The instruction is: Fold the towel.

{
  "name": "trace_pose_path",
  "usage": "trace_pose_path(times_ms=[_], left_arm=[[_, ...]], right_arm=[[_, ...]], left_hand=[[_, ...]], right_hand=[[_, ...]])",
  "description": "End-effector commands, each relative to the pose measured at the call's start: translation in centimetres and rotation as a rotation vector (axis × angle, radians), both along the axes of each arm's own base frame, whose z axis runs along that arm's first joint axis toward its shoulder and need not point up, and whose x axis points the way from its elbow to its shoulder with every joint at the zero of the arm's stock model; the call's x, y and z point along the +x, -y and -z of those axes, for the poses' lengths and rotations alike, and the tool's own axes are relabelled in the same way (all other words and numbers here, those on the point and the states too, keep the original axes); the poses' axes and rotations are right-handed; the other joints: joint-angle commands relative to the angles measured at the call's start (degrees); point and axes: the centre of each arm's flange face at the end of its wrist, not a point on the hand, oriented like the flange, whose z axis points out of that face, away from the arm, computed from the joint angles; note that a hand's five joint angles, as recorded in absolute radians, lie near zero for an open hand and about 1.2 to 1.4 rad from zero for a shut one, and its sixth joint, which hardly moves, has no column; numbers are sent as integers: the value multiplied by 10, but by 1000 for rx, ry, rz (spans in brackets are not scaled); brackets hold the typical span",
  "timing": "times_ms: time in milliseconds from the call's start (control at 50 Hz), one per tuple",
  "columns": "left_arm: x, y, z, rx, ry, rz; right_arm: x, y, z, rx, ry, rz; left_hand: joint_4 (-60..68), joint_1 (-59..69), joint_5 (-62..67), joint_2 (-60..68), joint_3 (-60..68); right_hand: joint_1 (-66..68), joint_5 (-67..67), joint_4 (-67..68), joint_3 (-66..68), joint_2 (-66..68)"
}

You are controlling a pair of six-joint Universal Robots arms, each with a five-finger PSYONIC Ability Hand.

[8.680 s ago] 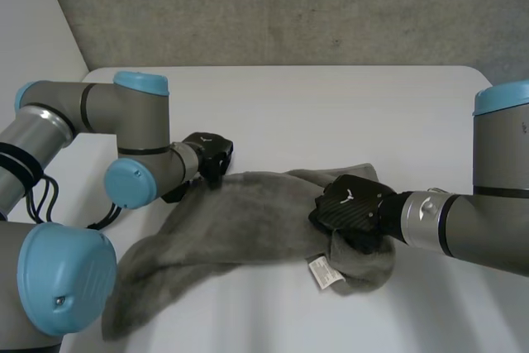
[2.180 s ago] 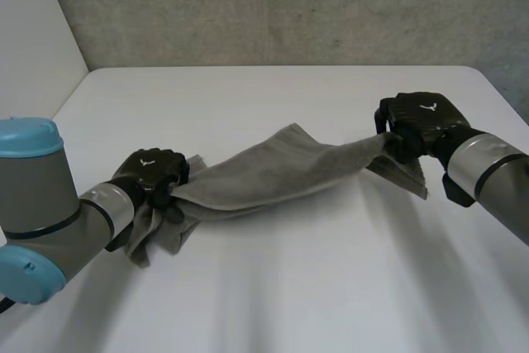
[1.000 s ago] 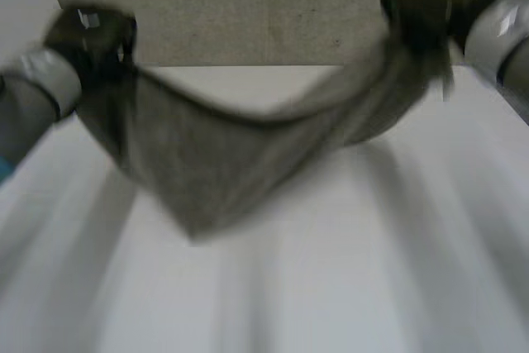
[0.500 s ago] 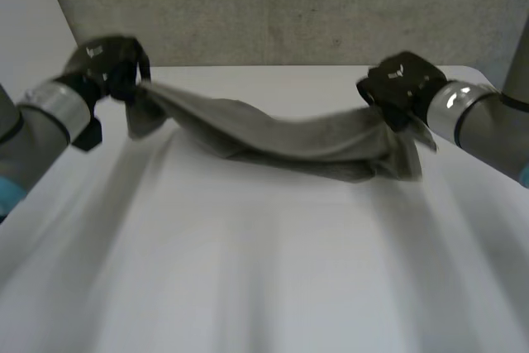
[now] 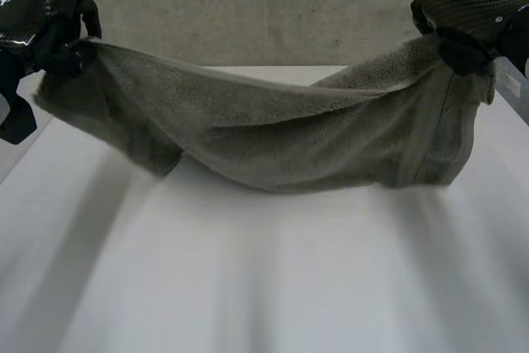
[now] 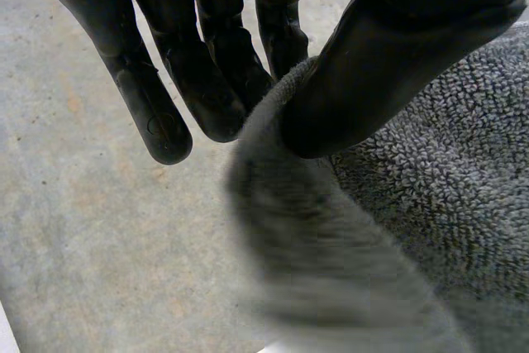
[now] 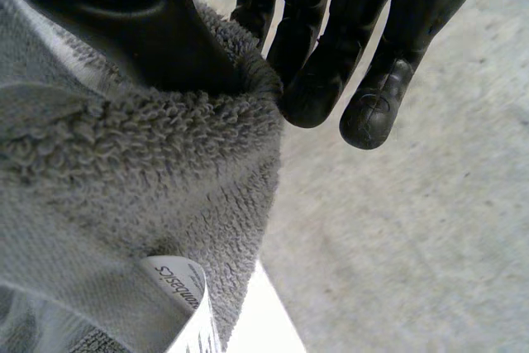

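Towel (image 5: pixel 281 134), lifted higher than a moment ago, sags above the surface (image 5: pixel 264 287) between left hand (image 5: pixel 41 14) and right hand (image 5: pixel 475 6), each pinching one end between thumb and fingers, apparently ready for spreading flat.

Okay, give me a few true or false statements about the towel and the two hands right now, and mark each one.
1. The left hand and the right hand each pinch the towel. True.
2. The towel lies spread out flat. False: it hangs slung between the two hands, sagging in the middle.
3. A white label sits on the towel by the right hand. True.
4. The left hand's fingers are off the towel. False: thumb and fingers pinch its edge.
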Motion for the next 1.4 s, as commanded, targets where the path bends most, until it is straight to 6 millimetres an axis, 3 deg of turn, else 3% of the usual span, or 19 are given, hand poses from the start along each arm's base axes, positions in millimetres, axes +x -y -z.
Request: trace_pose_path(times_ms=[20,60,180,220,240,280,340,380,400,460,560,660,820,940,1060,1160,1260,1340,1400], left_arm=[[-10,39,71,233,42,12],[-24,49,106,354,124,42],[-43,66,116,412,273,66],[-48,85,80,305,299,3],[-48,85,80,304,299,3],[-55,98,17,84,233,-52],[-61,98,-18,-54,181,-59],[-62,90,-78,-287,51,-71],[-62,90,-78,-288,51,-71],[-56,88,-103,-366,-74,-59],[-53,96,-76,-226,-121,-34],[-54,92,22,71,5,-6],[-38,65,122,278,218,61],[-31,40,140,299,344,72],[-22,14,103,199,356,46],[-11,-11,44,35,266,0],[-2,-8,25,-18,129,-21],[-2,3,32,8,41,-10],[-5,21,69,139,10,3]], right_arm=[[6,21,70,279,-222,-33],[10,20,91,331,-405,-59],[29,43,83,210,-442,-6],[48,66,29,-49,-296,43],[48,66,29,-50,-296,43],[71,68,-52,-366,44,48],[74,62,-88,-473,240,20],[64,58,-120,-506,478,-28],[64,58,-120,-506,479,-28],[60,66,-110,-440,485,-19],[68,77,-49,-215,288,8],[71,69,48,72,-94,-59],[43,43,115,280,-196,-87],[22,38,124,269,-188,-49],[6,27,108,233,-187,-9],[-8,6,59,117,-135,22],[-14,8,42,81,-73,24],[-13,15,43,99,-46,23],[-8,29,72,186,-65,19]], left_hand=[[20,75,52,23,33],[20,75,52,23,33],[20,75,52,23,33],[20,75,52,23,33],[20,75,52,23,33],[20,75,52,23,33],[20,75,52,23,33],[20,75,52,23,33],[20,75,52,23,33],[20,75,52,23,33],[20,75,52,23,33],[20,75,52,23,33],[20,75,52,23,33],[20,75,52,23,33],[20,75,52,23,33],[20,75,52,23,33],[20,75,52,23,33],[20,75,52,23,33],[20,75,52,23,33]], right_hand=[[44,33,30,27,40],[44,33,30,27,40],[44,33,30,27,40],[44,33,30,27,40],[44,33,30,27,40],[44,33,30,27,40],[44,33,30,27,40],[44,33,30,27,40],[44,33,30,27,40],[44,33,30,27,40],[44,33,30,27,40],[44,33,30,27,40],[44,33,30,27,40],[44,33,30,27,40],[44,33,30,27,40],[44,33,30,27,40],[44,33,30,27,40],[44,33,30,27,40],[44,33,30,27,40]])
